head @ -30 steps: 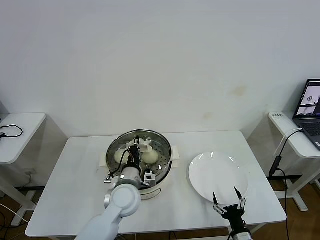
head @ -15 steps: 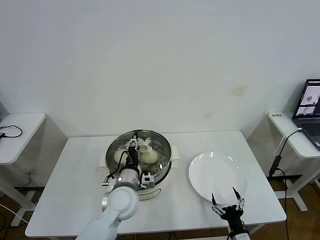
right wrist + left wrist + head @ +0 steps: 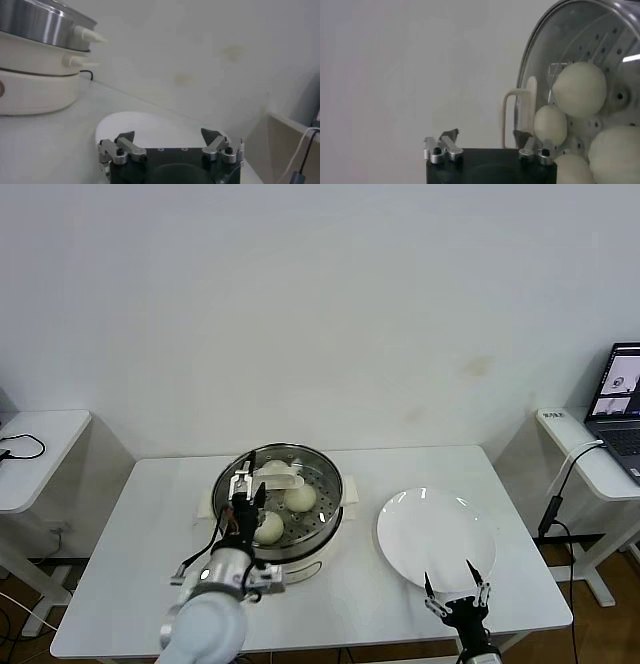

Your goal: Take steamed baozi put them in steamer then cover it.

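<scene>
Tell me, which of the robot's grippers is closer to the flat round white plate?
The right. The right gripper hovers open at the flat round white plate's near edge; the left gripper is open over the shiny round steel steamer, well aside.

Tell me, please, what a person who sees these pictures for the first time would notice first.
The eye goes first to the shiny steamer in the middle of the white table, with pale steamed baozi resting on its perforated tray. The left gripper, jaws open and empty, is over the steamer's near left rim beside one bun. To the right of the steamer lies an empty white plate, and the right gripper waits open at its near edge.
</scene>
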